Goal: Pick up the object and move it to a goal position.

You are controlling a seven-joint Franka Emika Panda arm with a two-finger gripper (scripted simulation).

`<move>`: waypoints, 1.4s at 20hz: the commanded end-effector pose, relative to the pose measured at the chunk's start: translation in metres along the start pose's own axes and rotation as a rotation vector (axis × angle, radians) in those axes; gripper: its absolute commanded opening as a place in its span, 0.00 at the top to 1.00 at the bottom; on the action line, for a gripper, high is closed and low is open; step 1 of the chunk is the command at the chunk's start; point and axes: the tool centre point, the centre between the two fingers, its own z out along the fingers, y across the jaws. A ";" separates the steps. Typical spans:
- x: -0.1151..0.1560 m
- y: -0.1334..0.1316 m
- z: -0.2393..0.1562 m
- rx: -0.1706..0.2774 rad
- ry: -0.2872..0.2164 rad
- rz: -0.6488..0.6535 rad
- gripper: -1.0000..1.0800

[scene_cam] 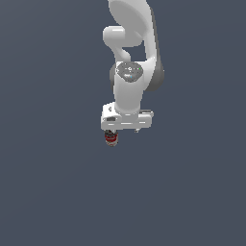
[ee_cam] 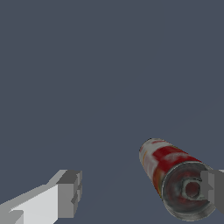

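1. In your wrist view, the claw (ee_cam: 142, 194) was wide open and held nothing.
2. The can (ee_cam: 175, 179) sat right next to one finger (ee_cam: 214, 188), far from the other.
3. From outside, the can (scene_cam: 111, 138) was under the arm (scene_cam: 129, 91).

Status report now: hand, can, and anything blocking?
Hand open, fingers spread wide. Can beside one finger, not clamped; it shows under the hand in the exterior view. Nothing in the way.
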 end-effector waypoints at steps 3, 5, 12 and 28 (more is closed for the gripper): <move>0.001 0.000 -0.002 0.000 0.003 0.001 0.04; 0.004 0.002 -0.009 0.000 0.013 0.002 0.04; 0.013 0.004 -0.026 0.001 0.037 0.004 0.04; -0.030 0.057 0.020 0.020 0.028 0.147 0.04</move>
